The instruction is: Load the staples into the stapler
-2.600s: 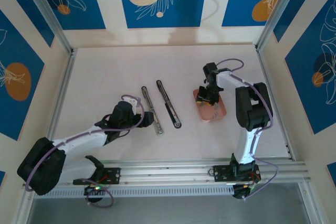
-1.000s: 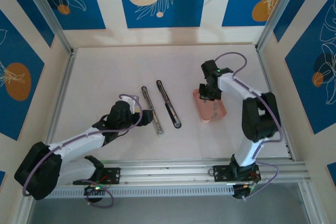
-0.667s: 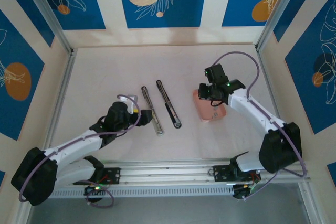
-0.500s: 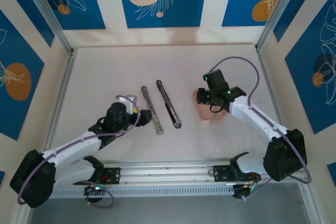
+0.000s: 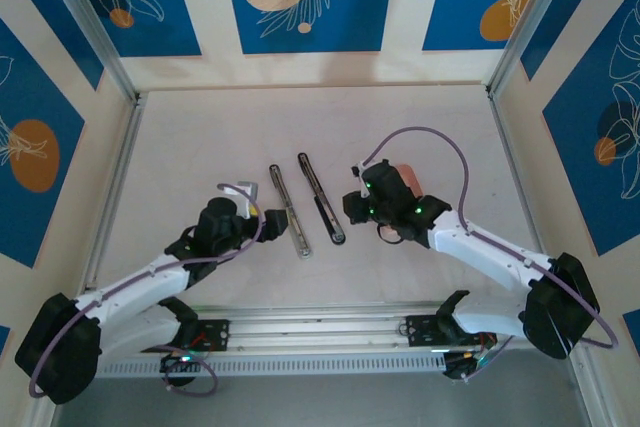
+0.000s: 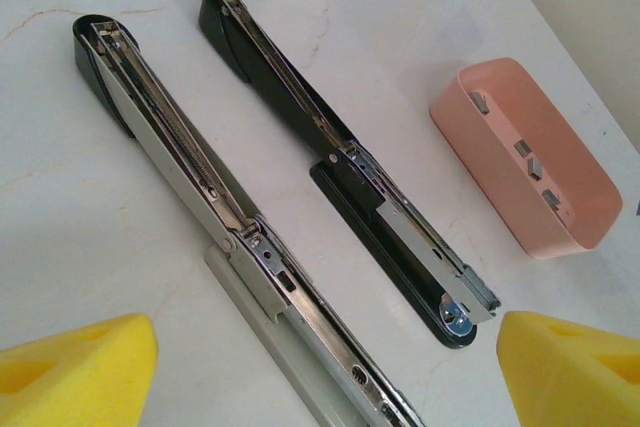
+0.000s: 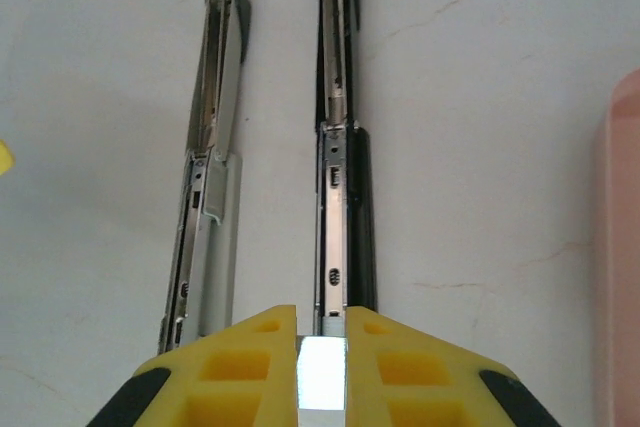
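Silvery metal strip of staples (image 7: 322,387) is pinched between the yellow foam pads (image 7: 255,357) of the right end effector (image 7: 322,347), jaws pressed together on it. In the right wrist view the strip lines up with the near end of the metal rail of the long black stapler (image 7: 340,147), which lies swung open flat on the white marbled tabletop (image 5: 200,147). Can't tell if strip and rail are touching. A long pale-grey stapler (image 6: 200,207), also opened flat, lies just beside the black one on its left, roughly parallel and apart from it. Left end effector (image 6: 320,372) hovers well above the table at the near end of the grey stapler, jaws spread wide, nothing between them, one yellow pad on either side of that stapler. The salmon-pink rectangular plastic tray (image 6: 585,202) sits right of the black stapler, apart from it, with a few short grey staple pieces (image 6: 527,150) inside. From the top camera the tray is partly hidden behind the right arm.
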